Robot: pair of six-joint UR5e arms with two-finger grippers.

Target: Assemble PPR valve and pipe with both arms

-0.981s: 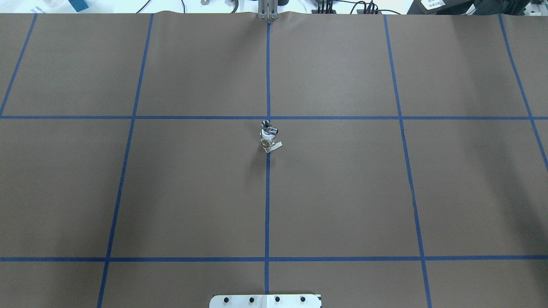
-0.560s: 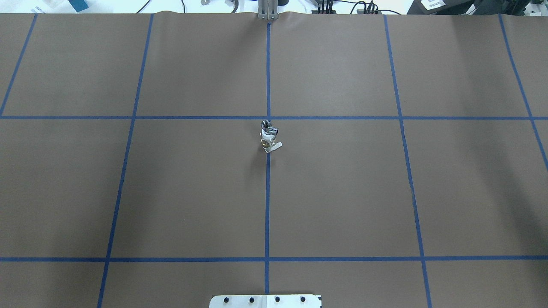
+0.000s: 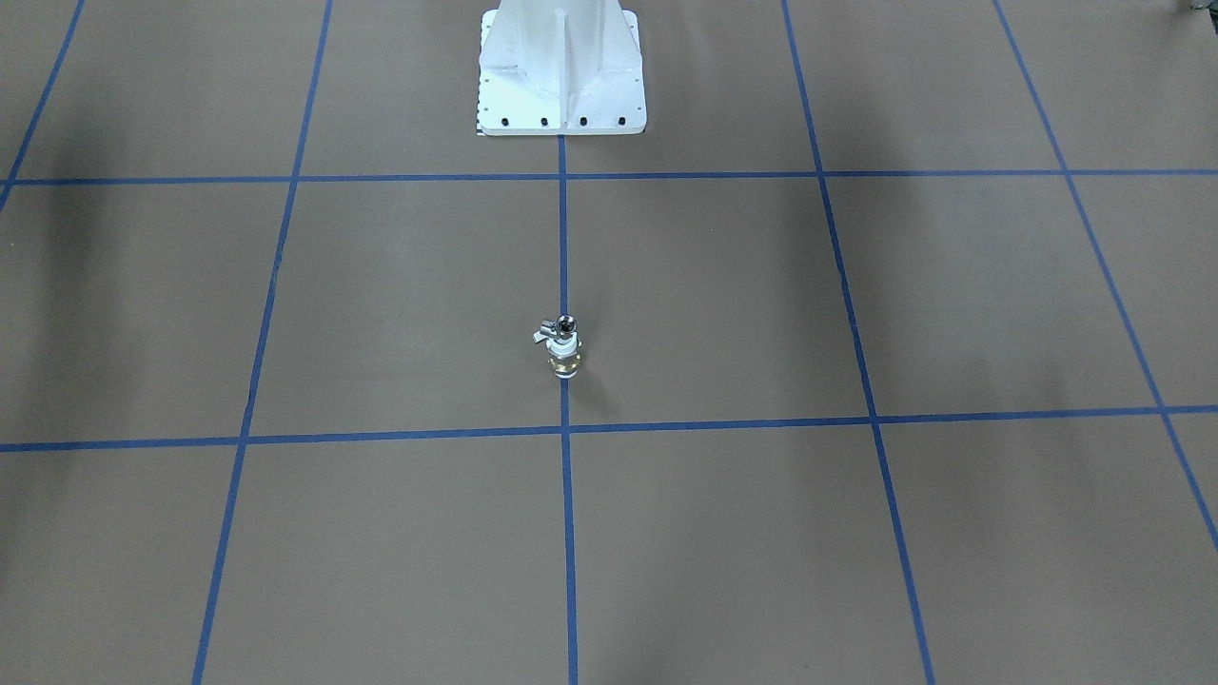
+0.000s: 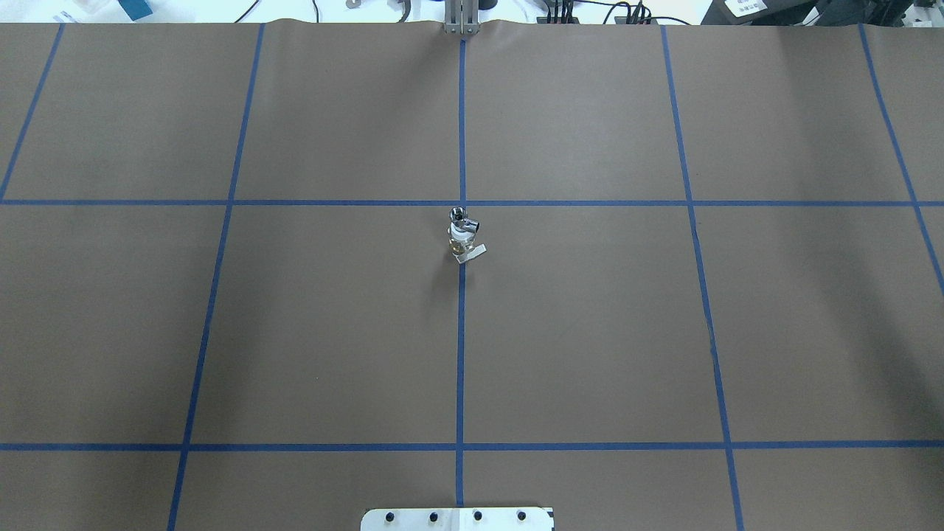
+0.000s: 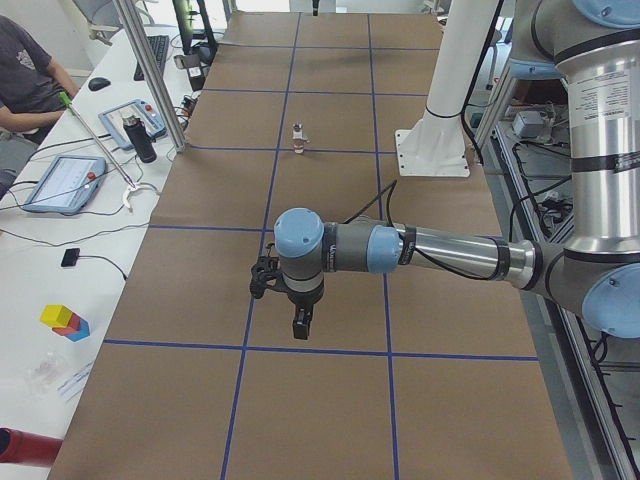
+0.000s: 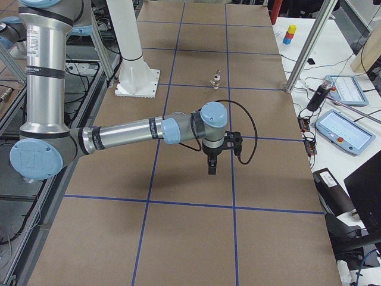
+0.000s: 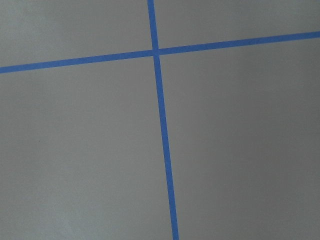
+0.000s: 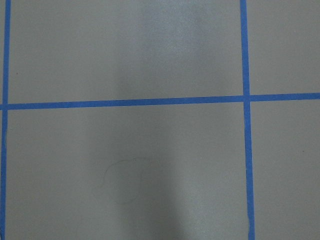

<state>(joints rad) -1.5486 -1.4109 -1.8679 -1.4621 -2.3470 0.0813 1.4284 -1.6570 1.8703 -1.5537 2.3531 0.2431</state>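
Mid-surface (image 4: 590, 332), on blue tape line (image 4: 461, 332): PPR valve (image 4: 462, 243) stands upright. Pipe (image 4: 459, 216) sits on valve's top end, touching it, shiny silver above white and brass. Left arm (image 5: 450, 252) reaches level over surface in left side view, left gripper (image 5: 300, 325) pointing down, well apart from valve. Fingers apart or together, you cannot tell. Right arm (image 6: 125, 134) likewise in right side view, right gripper (image 6: 212, 164) pointing down, state also impossible to tell. Both wrist views give you brown surface and tape lines.
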